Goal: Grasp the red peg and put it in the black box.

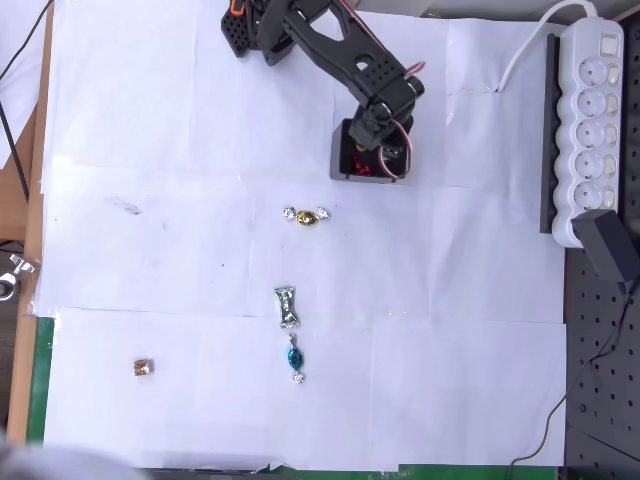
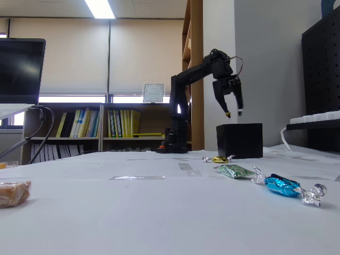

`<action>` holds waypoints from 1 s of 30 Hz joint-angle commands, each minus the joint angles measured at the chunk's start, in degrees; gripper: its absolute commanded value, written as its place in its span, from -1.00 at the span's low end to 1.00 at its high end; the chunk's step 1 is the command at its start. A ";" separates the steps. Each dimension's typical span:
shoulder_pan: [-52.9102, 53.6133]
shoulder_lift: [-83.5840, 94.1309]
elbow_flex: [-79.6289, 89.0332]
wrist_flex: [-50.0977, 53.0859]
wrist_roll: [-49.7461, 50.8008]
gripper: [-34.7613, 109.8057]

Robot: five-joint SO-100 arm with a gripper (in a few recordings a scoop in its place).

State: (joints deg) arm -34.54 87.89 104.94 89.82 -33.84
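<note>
I read hand (image 2: 232, 112) hovering above black box (image 2: 239, 141), fingers spread, empty. Red pieces (image 1: 360, 166) inside box beneath hand. Remaining: retract.

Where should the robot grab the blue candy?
Grip the blue candy across its plump middle, coming straight down from above. It lies flat on the paper, and its twisted wrapper ends look too thin and floppy to hold. Nothing touches it.
</note>
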 commanded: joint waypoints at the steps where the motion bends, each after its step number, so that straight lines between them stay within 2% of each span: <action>1: 3.25 -8.35 4.22 1.58 -4.66 -0.52; 11: 18.81 -34.19 0.18 4.13 -26.54 -0.52; 15: 27.16 -50.98 -21.18 -6.15 -34.63 -0.52; 19: 30.85 -66.27 -45.44 -19.78 -39.11 -0.52; 30: 31.90 -89.21 -79.98 -19.86 -43.07 -0.52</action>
State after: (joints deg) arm -3.69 3.25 32.61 70.49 -74.00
